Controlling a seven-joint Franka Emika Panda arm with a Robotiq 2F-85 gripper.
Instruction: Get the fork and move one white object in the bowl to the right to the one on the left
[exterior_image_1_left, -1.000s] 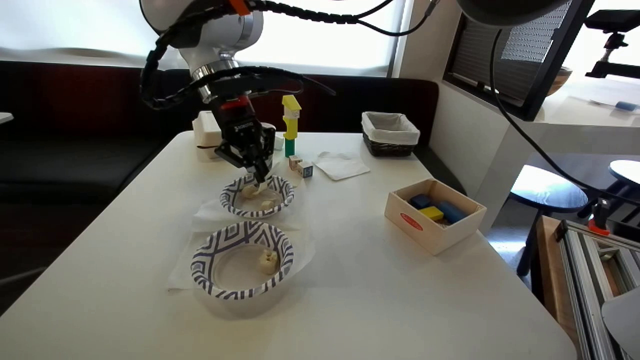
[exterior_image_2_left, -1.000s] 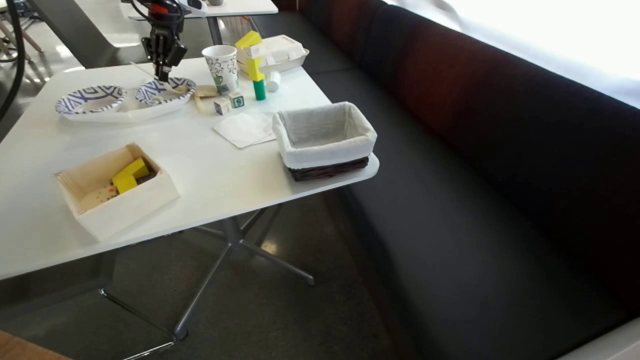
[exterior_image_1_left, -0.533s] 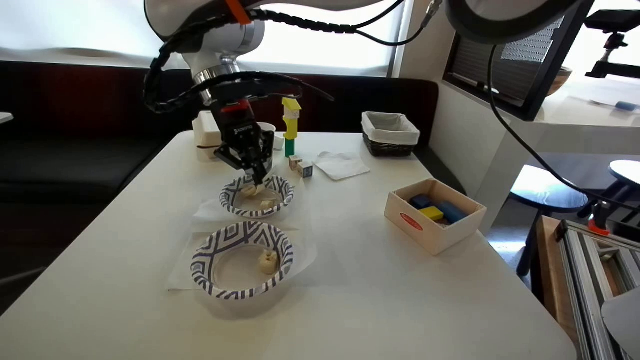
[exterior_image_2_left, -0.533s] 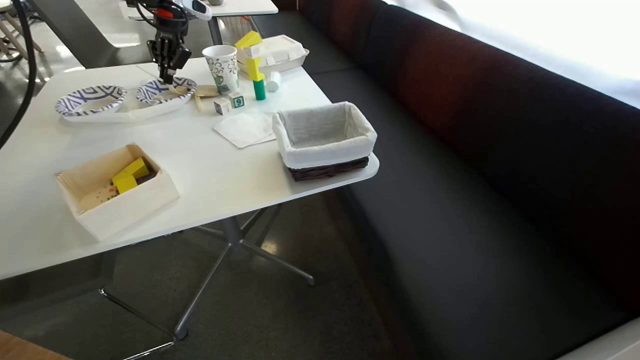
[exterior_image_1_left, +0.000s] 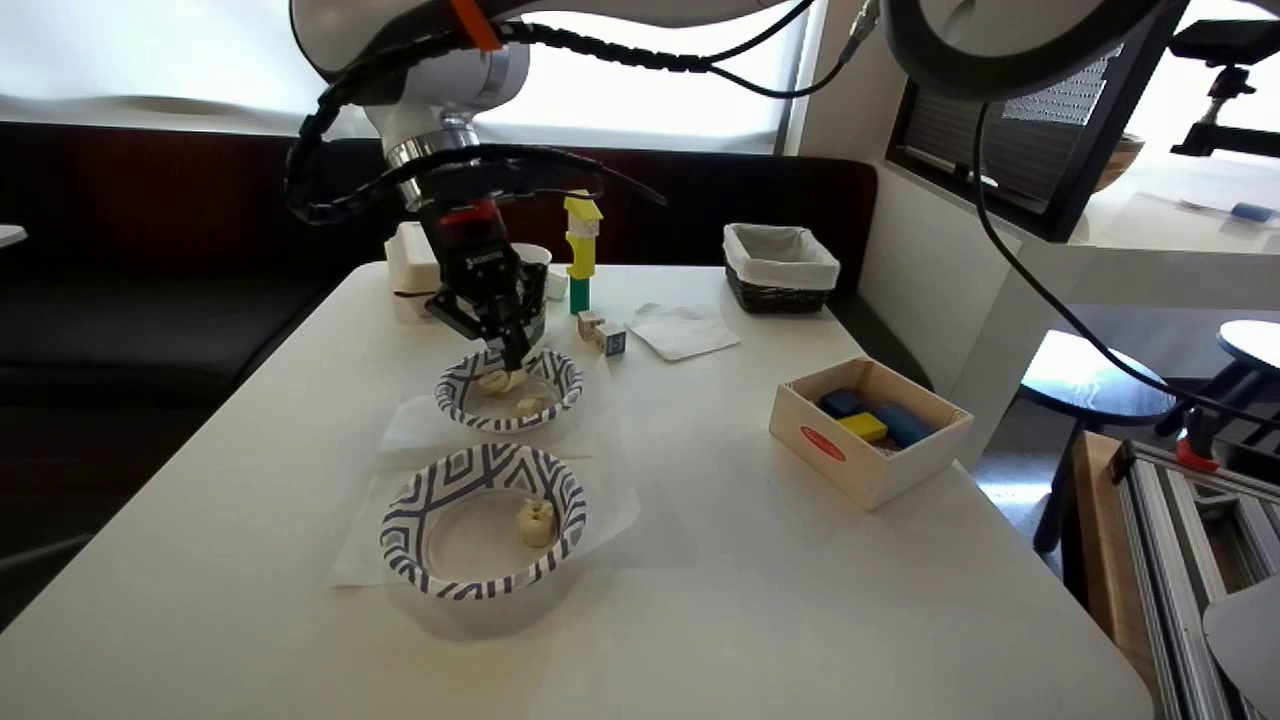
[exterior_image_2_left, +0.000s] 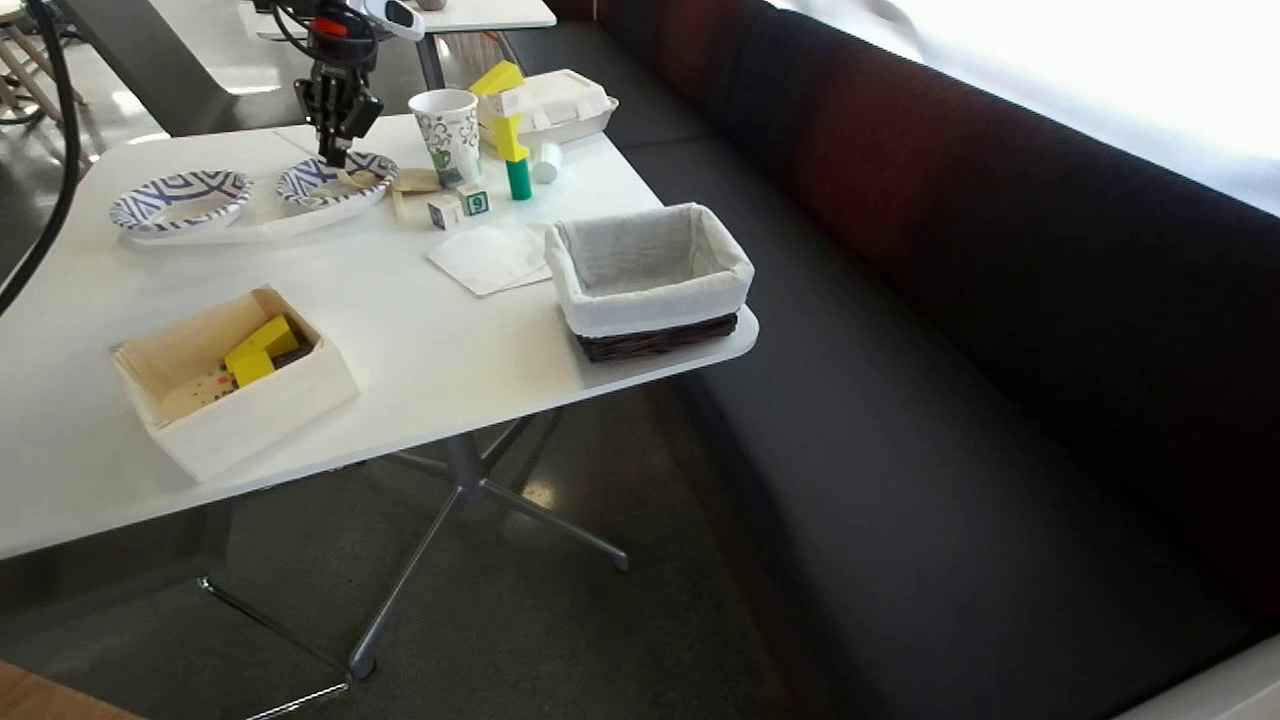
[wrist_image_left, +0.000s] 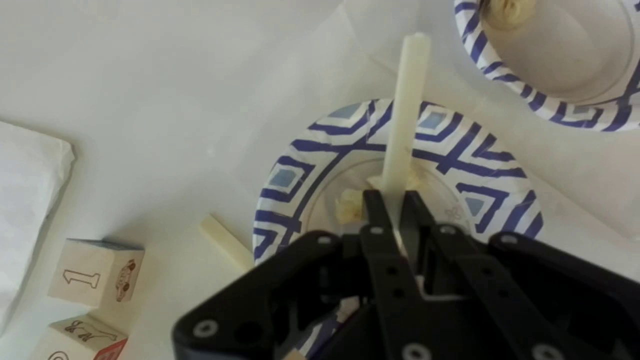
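My gripper is shut on the slim white fork and points down over a patterned paper bowl. One end of the fork sticks out past the bowl's rim; the other is hidden behind the fingers. This bowl shows in both exterior views, with the gripper low inside it. Two pale white pieces lie in it, one beside the fingertips and one partly behind the fork. A second patterned bowl holds one white piece.
A paper cup, a thin block tower and a takeout box stand beyond the gripper's bowl. Letter cubes, a napkin, a lined basket and a wooden box of blocks share the table.
My gripper has shifted slightly toward the cup. The bowl under it has slid a little the same way, and the cup has moved slightly. The fork stays held.
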